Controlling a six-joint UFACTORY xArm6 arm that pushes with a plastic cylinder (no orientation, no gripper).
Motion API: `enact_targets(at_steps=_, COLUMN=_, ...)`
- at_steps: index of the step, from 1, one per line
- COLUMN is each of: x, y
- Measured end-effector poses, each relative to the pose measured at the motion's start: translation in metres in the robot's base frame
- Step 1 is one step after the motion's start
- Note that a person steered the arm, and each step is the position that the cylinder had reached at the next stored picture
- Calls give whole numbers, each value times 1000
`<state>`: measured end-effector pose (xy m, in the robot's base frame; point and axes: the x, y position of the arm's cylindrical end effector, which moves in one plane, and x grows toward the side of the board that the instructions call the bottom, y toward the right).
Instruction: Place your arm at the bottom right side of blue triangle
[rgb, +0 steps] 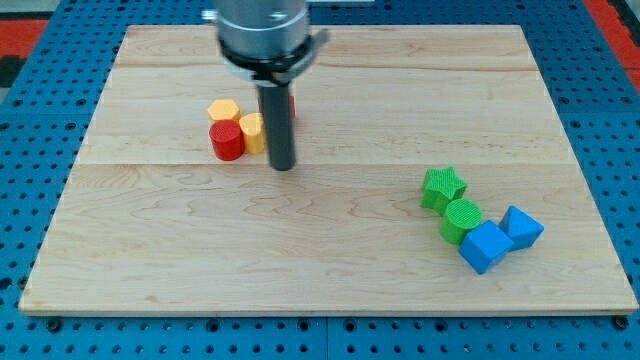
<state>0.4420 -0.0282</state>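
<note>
The blue triangle (522, 227) lies at the view's lower right, touching a blue cube (485, 247) on its left. A green cylinder (462, 219) and a green star (442, 188) sit just up-left of them. My tip (283, 165) rests on the board left of centre, far to the upper left of the blue triangle. It stands right beside a yellow block (252, 131) and a red cylinder (227, 140).
A yellow hexagon (224, 110) sits above the red cylinder. A red block (291, 105) is mostly hidden behind the rod. The wooden board (330, 270) lies on a blue pegboard (40, 120); its right edge is close to the blue triangle.
</note>
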Motion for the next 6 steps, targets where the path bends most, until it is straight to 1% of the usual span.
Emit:
enact_targets(at_steps=1, x=-34, y=69)
enact_targets(at_steps=2, x=-44, y=166)
enact_targets(at_steps=3, x=-16, y=263)
enact_targets(at_steps=4, x=39, y=304)
enact_targets(at_steps=5, x=101, y=305)
enact_targets(at_steps=6, x=144, y=296)
